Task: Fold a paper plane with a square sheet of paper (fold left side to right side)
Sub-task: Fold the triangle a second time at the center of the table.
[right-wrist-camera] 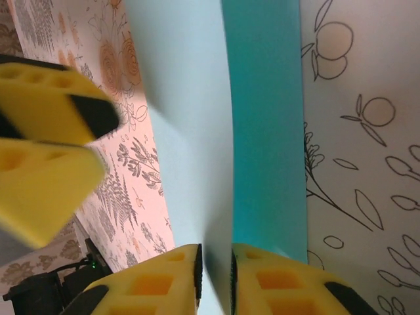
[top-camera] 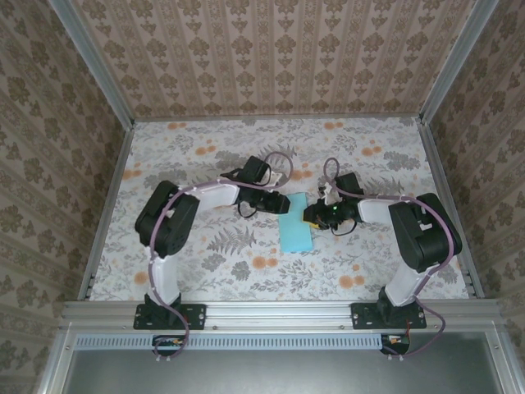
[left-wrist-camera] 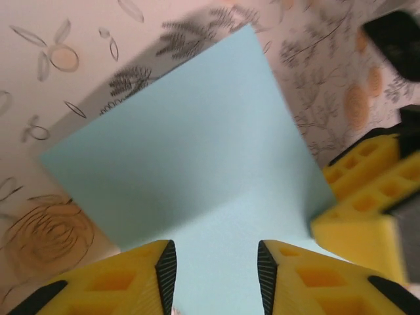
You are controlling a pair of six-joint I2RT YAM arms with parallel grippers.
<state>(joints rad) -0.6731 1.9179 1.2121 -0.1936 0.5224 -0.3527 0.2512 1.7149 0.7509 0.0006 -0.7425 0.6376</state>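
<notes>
1. Left arm (top-camera: 168,222) bends in from the left, its tool (top-camera: 283,203) low at centre, fingers (left-wrist-camera: 164,269) spread apart.
2. Right arm (top-camera: 422,230) mirrors it; its tool (top-camera: 312,215) is closing on the square sheet of paper (right-wrist-camera: 190,131).

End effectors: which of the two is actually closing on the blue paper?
The right end effector: its fingers are closing on a lifted flap of the paper, while the left end effector stands partly open.

Centre cramped.
I see left gripper (top-camera: 285,203) and right gripper (top-camera: 308,215) close together over the square sheet of paper (top-camera: 295,234); surrounding table (top-camera: 205,148) open.
</notes>
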